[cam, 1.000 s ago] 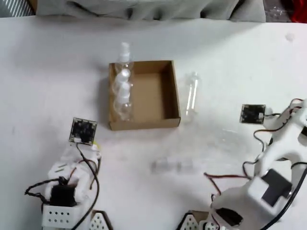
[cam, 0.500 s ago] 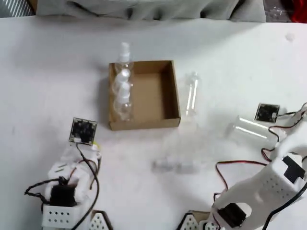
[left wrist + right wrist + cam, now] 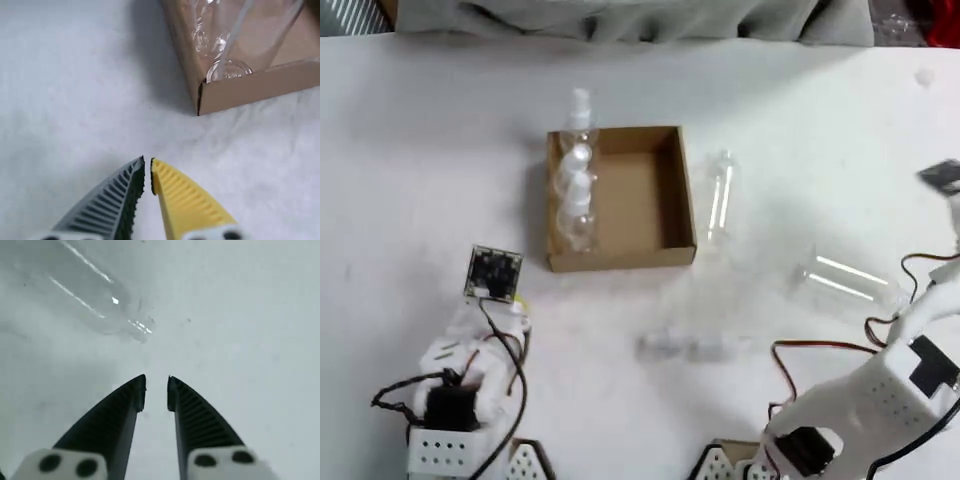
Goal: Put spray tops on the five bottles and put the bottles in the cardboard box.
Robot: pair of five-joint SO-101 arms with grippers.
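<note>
Cardboard box (image 3: 672, 190) sits mid-tabletop (image 3: 440, 150) in the high view. Clear bottles (image 3: 575, 200) are lined along one of its walls, which I judge leaves the bare floor free for those to come. One of them sticks out past the far rim. A loose bottle (image 3: 720, 200) lies on its side just beside the opposite wall, outside the box. A second bottle (image 3: 845, 280) lies on its side farther off, near the right arm (image 3: 875, 400). Between the arms, pale translucent pieces (image 3: 685, 348) may be spray tops, but they are too faint to tell. The left arm (image 3: 460, 390) sits well short of the box.

From the left wrist, the left fingers (image 3: 122, 200) are pressed together on nothing. They point at bare tabletop near the box's corner, where a boxed bottle's base rests inside. It looks like an idle pose.

From the right wrist, the right fingers (image 3: 115, 420) are slightly parted and empty. They are near one end of the second bottle without touching it, probably drawing away from it.
</note>
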